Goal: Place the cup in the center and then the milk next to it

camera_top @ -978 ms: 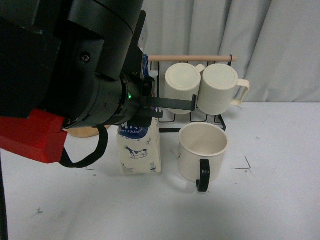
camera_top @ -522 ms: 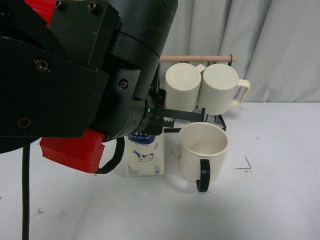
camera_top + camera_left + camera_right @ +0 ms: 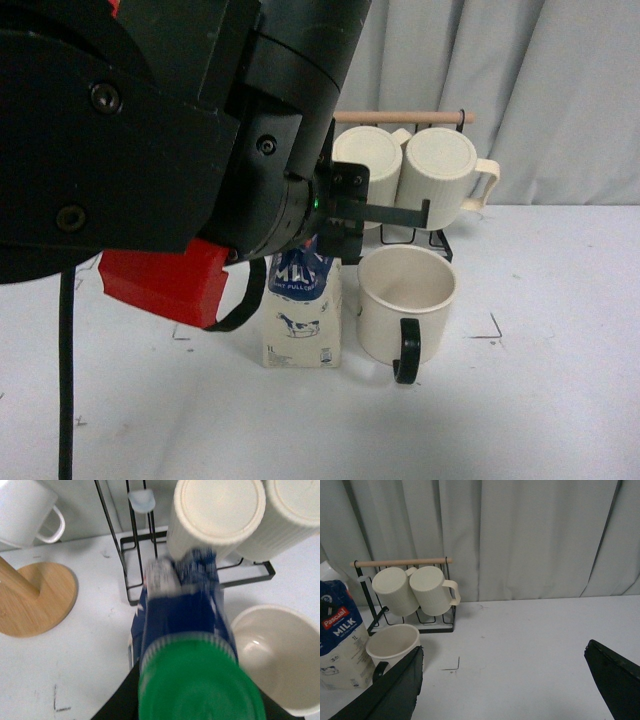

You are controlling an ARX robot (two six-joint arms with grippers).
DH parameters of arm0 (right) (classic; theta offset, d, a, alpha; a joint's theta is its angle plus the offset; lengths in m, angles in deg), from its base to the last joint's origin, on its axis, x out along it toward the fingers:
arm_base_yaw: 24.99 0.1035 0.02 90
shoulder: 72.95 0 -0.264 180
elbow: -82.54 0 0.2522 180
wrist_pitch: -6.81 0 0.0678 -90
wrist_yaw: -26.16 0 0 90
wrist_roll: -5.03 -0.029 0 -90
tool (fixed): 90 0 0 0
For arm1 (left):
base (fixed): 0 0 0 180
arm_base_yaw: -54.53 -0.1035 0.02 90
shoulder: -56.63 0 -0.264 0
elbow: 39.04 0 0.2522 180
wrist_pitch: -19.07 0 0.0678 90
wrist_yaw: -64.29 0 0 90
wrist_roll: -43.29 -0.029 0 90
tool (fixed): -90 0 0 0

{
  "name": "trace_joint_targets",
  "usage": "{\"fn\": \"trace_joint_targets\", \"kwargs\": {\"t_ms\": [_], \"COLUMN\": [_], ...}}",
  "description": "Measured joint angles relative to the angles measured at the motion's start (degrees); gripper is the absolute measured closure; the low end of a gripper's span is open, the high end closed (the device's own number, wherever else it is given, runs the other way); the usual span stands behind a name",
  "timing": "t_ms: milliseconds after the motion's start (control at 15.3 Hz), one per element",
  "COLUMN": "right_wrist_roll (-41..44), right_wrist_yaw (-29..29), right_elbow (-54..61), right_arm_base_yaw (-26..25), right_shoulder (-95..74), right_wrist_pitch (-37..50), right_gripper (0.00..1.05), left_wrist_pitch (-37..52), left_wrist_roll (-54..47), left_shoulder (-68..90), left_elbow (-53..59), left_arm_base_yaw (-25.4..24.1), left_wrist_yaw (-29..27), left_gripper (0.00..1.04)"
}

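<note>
The cup [image 3: 405,300] is a wide cream mug with a black handle turned toward me, standing upright on the white table. The milk [image 3: 302,312], a blue and white carton, stands just left of the cup with a narrow gap between them. Its base is at table level. My left gripper [image 3: 325,232] is opening at the carton's top. In the left wrist view the green cap [image 3: 200,682] fills the space between the black fingers [image 3: 112,707], with the cup [image 3: 277,655] beside it. My right gripper [image 3: 502,680] is open and empty, to the right of the cup [image 3: 392,641] and milk [image 3: 340,645].
A black wire rack [image 3: 440,240] with a wooden rod holds two ribbed cream mugs [image 3: 440,175] right behind the cup. A round wooden stand base [image 3: 35,600] and a small white mug [image 3: 25,510] are behind and to the left. A grey curtain hangs at the back.
My left arm has carried the milk to the right, closer to the cup. The cup and the rack have not moved.
</note>
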Motion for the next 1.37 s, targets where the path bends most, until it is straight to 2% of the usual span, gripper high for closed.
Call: {"fn": "trace_joint_targets", "kwargs": {"t_ms": [261,391,522,652,783,913,1109,1174,1239,1370], "right_wrist_roll": [0.0,0.0,0.0,0.0,0.0,0.0,0.0,0.0,0.0,0.0], "right_wrist_yaw": [0.0,0.0,0.0,0.0,0.0,0.0,0.0,0.0,0.0,0.0], "right_elbow": [0.0,0.0,0.0,0.0,0.0,0.0,0.0,0.0,0.0,0.0], "right_arm_base_yaw": [0.0,0.0,0.0,0.0,0.0,0.0,0.0,0.0,0.0,0.0], "right_shoulder": [0.0,0.0,0.0,0.0,0.0,0.0,0.0,0.0,0.0,0.0], "right_wrist_pitch": [0.0,0.0,0.0,0.0,0.0,0.0,0.0,0.0,0.0,0.0], "right_gripper": [0.06,0.06,0.06,0.06,0.06,0.06,0.06,0.06,0.06,0.06], "left_wrist_pitch": [0.1,3.6,7.6,5.6,15.9,15.4,16.6,16.6,16.5,15.0], "left_wrist_roll": [2.2,3.1,0.3,-0.1,-4.9,-9.0,-10.6,-10.7,-10.8,-10.8], "left_shoulder": [-2.1,-7.8,-20.3,-28.4,-35.5,-47.9,-54.8,-58.1,-61.7,-66.3], "left_elbow": [1.0,3.9,10.5,14.9,21.7,31.4,40.1,43.8,46.2,49.9], "left_arm_base_yaw": [-0.1,-0.1,-1.0,-4.2,-7.7,-15.1,-20.0,-22.3,-24.5,-27.0], "left_wrist_yaw": [2.9,2.9,1.8,1.9,-1.7,2.6,8.4,10.7,12.5,15.2], "left_gripper": [0.31,0.09,0.07,0.07,0.22,0.43,0.76,0.94,1.03,1.03]}}
